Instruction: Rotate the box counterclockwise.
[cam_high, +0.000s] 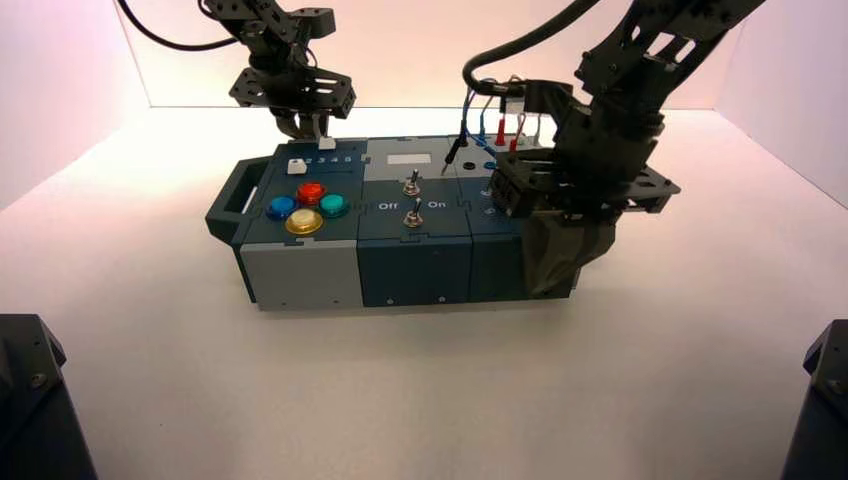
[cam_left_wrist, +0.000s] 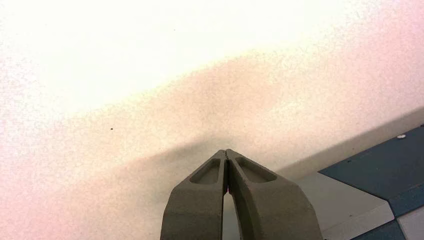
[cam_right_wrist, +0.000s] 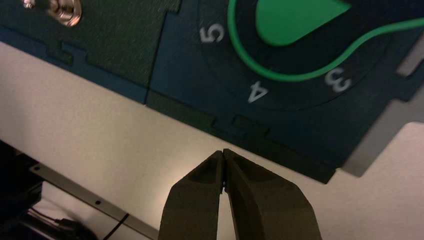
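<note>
A lab test cell: white-walled enclosure (cam_high: 60, 90), bare white table (cam_high: 420, 390), two robot arms.

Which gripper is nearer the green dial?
Right. The right gripper, jaws shut, sits at the box's front edge beside the green dial; the left gripper is behind the far-left end.

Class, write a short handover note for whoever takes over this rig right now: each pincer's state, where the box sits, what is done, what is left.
Left pincer: shut, empty, at the box's far edge near the left end, behind the coloured buttons.
Right pincer: shut, empty, down by the front face at the right end, below the green dial.
Box: on the white table, long side roughly across the view, handle at the left end.
Done: both pincers placed at opposite corners.
Left: probably push those corners to turn the box counterclockwise.
</note>
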